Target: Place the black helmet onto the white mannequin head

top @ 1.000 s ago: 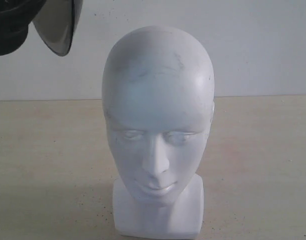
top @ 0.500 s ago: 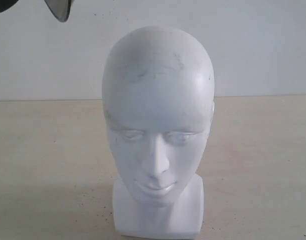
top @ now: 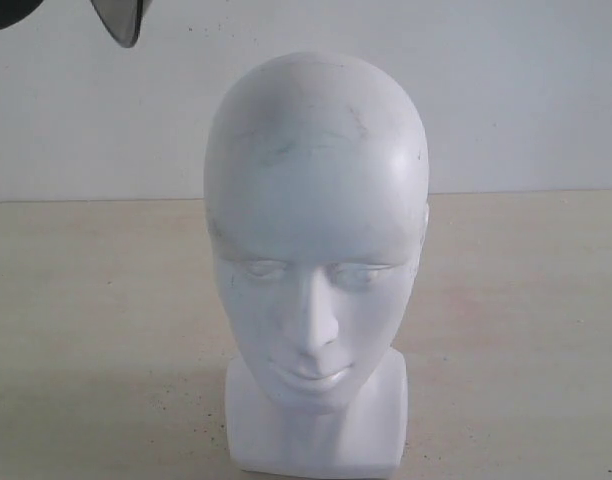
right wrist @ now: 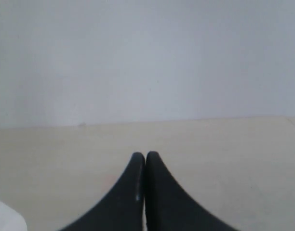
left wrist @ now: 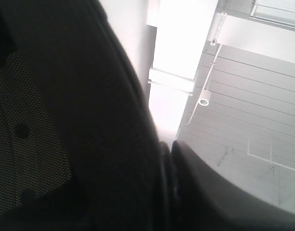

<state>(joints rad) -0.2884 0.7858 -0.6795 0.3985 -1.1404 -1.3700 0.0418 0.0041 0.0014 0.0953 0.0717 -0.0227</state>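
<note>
The white mannequin head (top: 316, 260) stands upright on its blocky neck base at the middle of the table, facing the exterior camera, bare on top. The black helmet (top: 8, 12) hangs high at the exterior view's top left corner, mostly cut off, with only the tip of its smoky visor (top: 121, 22) and a sliver of shell showing. In the left wrist view the helmet (left wrist: 89, 120) fills the left part of the picture, its mesh lining at one side. My left gripper (left wrist: 169, 154) is shut on its rim, with one finger (left wrist: 210, 192) showing. My right gripper (right wrist: 145, 155) is shut and holds nothing, low over the table.
The beige tabletop (top: 506, 330) stretches to both sides of the head, with a plain white wall (top: 506, 90) behind. A white corner of the mannequin base (right wrist: 5, 216) shows at the edge of the right wrist view.
The helmet has risen at the top left until most of it left the exterior view, then held still over the last half second. The mannequin head has not moved.
</note>
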